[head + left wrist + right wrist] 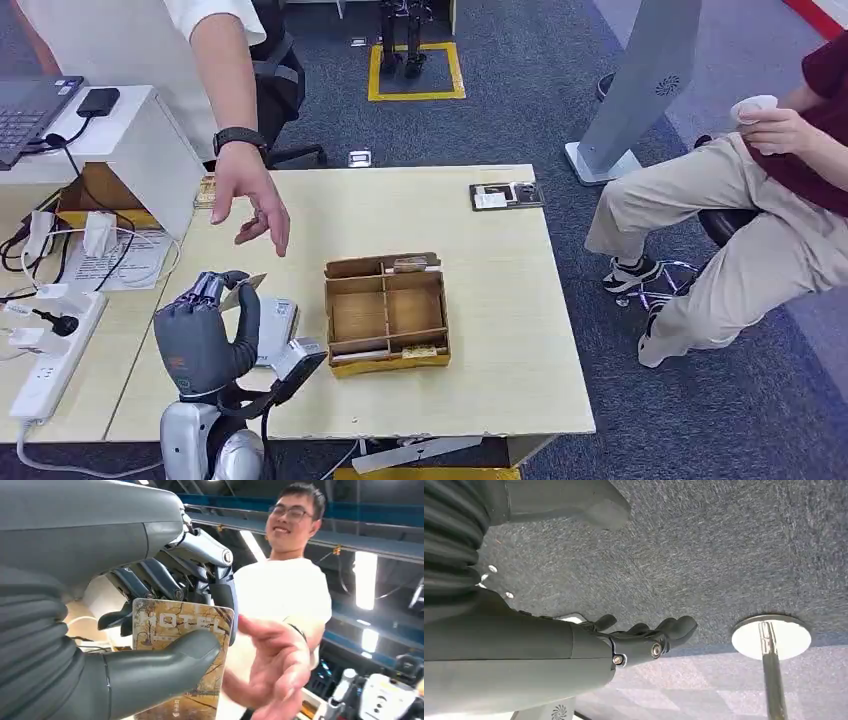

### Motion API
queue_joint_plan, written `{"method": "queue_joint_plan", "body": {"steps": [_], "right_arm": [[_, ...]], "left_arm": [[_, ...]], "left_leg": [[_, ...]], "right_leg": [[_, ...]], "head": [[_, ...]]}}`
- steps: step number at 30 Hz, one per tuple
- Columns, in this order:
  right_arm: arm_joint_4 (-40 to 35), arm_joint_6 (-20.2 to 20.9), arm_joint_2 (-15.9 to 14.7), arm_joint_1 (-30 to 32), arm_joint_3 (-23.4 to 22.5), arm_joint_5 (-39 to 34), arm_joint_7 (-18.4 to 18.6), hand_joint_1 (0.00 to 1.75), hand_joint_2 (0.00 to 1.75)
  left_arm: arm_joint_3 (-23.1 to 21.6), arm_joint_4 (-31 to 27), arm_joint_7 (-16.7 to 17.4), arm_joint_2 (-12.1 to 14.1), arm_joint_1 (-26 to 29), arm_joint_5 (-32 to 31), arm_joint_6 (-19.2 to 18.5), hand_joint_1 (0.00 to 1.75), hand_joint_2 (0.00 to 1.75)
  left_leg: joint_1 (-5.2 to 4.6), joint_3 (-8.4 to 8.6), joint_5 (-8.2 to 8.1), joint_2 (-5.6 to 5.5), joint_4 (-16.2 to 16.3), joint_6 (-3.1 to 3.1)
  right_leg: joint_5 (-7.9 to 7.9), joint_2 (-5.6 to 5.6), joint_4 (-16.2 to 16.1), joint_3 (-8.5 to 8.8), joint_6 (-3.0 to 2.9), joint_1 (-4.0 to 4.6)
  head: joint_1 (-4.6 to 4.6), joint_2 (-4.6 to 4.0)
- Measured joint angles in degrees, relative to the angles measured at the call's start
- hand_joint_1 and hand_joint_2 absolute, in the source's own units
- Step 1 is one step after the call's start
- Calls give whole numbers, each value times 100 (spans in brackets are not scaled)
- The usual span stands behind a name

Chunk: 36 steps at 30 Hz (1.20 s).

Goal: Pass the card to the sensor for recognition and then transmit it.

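The left hand [205, 335] is up over the near left part of the pale table [500, 330], thumb and fingers pinching the card [182, 660] upright. A person's hand [252, 200] hangs open just beyond it, fingers down, near the card but apart from it. Open tabletop runs to the right of the wooden divided box [386, 312], all the way to the right edge. A white power strip [50, 350] lies along the left edge, cables beside it. The card reads "HOTEL" across its top, over a brownish, painted-looking scene of trees; the small print lower down is too fine to read. A white card reader [275, 330] lies flat just right of the left hand. The right hand [644, 640] hangs over grey carpet, fingers loosely extended, holding nothing.
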Motion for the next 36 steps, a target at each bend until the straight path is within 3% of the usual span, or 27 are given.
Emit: {"method": "queue_joint_plan", "body": {"steps": [8,25,26,27,36], "right_arm": [[-6,0,0,-18,0,96,76,0,175],[-31,0,0,-19,0,98,101,0,175],[-33,0,0,-19,0,98,103,0,175],[-37,0,0,-19,0,98,101,0,175],[-81,0,7,-19,0,48,101,0,175]], "left_arm": [[404,435,747,15,-505,-96,-2,175,175],[621,736,822,0,-738,-72,0,175,175],[638,745,822,0,-743,-61,0,141,175],[651,756,803,-2,-750,-33,0,3,175],[756,756,325,-33,-745,177,9,0,175]], "left_leg": [[0,-2,0,-1,0,0],[0,-2,0,-1,0,0],[0,-2,0,-1,0,0],[0,-2,0,-1,0,0],[0,-3,0,-1,0,0]], "right_leg": [[0,-2,0,0,0,0],[0,-1,0,0,0,0],[0,-1,0,-1,0,0],[0,-1,0,-1,0,0],[0,-1,0,0,0,0]], "head": [[-2,0],[-2,0],[-2,0],[-2,0],[-2,0]]}}
